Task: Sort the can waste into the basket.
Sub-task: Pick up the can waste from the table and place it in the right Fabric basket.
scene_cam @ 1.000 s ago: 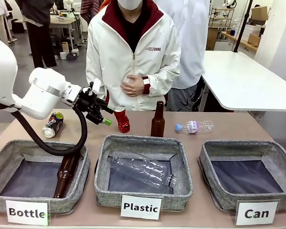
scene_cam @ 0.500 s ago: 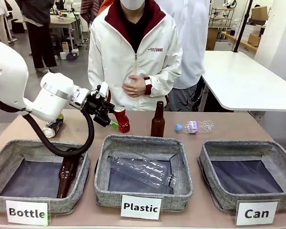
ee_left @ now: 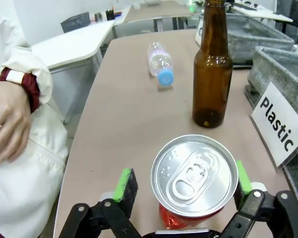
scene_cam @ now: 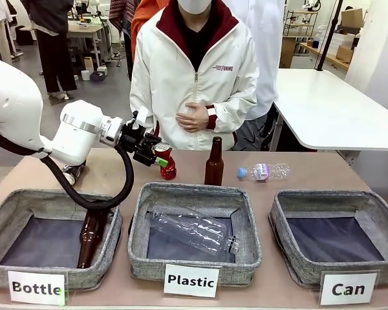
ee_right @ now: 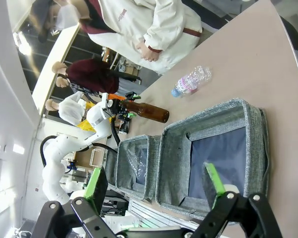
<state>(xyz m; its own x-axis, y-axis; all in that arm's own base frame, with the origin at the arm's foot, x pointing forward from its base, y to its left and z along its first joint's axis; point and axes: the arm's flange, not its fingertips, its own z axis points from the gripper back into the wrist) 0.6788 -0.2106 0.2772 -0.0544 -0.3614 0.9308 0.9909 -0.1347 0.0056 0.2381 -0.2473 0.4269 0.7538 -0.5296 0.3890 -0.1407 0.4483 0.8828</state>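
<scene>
Jaws of the left gripper [ee_left: 185, 181] straddle the upright red can [ee_left: 194, 174] behind the Plastic basket [scene_cam: 194, 190], one pad just clear; close squarely below its rim before carrying it to the Can basket [scene_cam: 336, 196].

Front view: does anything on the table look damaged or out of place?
The red can, between the left gripper's pads, looks crumpled in its body, though it stands upright. A plastic bottle lies on its side on the table.
</scene>
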